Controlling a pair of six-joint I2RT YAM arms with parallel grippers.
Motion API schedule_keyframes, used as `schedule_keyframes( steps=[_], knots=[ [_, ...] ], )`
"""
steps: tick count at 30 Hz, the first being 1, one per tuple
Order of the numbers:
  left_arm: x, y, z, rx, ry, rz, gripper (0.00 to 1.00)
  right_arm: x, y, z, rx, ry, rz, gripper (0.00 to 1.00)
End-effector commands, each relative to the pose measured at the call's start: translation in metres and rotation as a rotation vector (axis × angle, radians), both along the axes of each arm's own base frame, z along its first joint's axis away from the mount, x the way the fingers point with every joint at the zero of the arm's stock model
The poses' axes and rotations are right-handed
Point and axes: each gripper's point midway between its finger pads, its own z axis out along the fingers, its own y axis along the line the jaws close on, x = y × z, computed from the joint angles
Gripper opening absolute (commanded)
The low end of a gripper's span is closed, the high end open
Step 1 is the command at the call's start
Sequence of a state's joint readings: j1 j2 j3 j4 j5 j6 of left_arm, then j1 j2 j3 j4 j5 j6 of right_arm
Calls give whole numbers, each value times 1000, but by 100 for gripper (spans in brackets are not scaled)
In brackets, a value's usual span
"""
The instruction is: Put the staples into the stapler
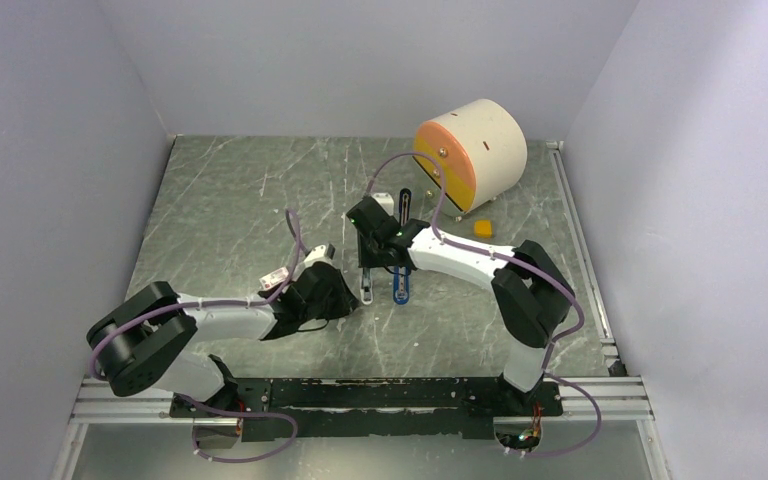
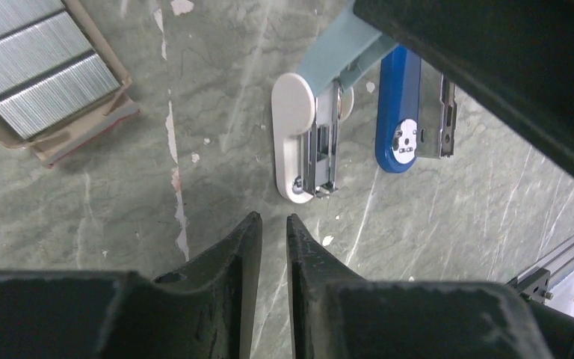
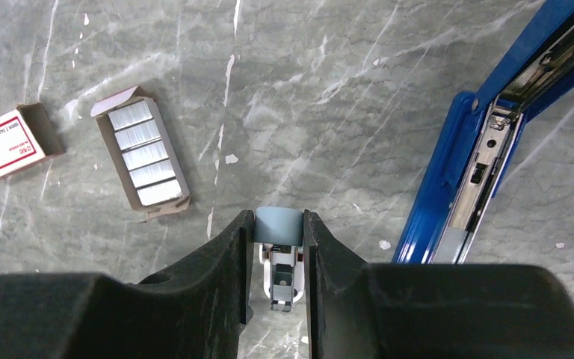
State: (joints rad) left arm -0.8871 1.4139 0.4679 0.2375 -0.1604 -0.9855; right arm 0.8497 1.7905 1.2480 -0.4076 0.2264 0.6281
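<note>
Grey marbled table (image 1: pixel 240 200) bears it all. Left gripper (image 2: pixel 271 221) hangs above it, fingers almost pressed together with nothing between (only a slit); right gripper (image 3: pixel 278 218) pinches the pale-blue-and-white piece (image 3: pixel 278 229). The blue stapler (image 3: pixel 448 172) lies just beside that piece, its channel bared. Off to the left gripper's side, a card tray (image 2: pixel 75 138) holds the staples (image 2: pixel 37 75). My judgement: spread the left fingers wide, pinch one strip by its long edges, carry it level.
</note>
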Motion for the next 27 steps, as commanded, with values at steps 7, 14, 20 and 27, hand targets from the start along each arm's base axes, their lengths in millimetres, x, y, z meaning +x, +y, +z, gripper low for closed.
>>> schedule_keyframes(
  steps=[7, 14, 20, 27],
  knots=[
    [6, -5, 2, -133, 26, -2, 20, -9, 10, 13, 56, -13, 12, 25],
    [3, -10, -8, -172, 56, -26, 21, -10, 10, 14, 59, -11, 16, 25],
    [0, -3, -13, -168, 68, -4, 20, -11, 9, 12, 54, -8, 16, 25],
    [-2, -1, 2, -222, 14, -20, 25, -10, 7, 6, 30, -6, 10, 24]
  ],
)
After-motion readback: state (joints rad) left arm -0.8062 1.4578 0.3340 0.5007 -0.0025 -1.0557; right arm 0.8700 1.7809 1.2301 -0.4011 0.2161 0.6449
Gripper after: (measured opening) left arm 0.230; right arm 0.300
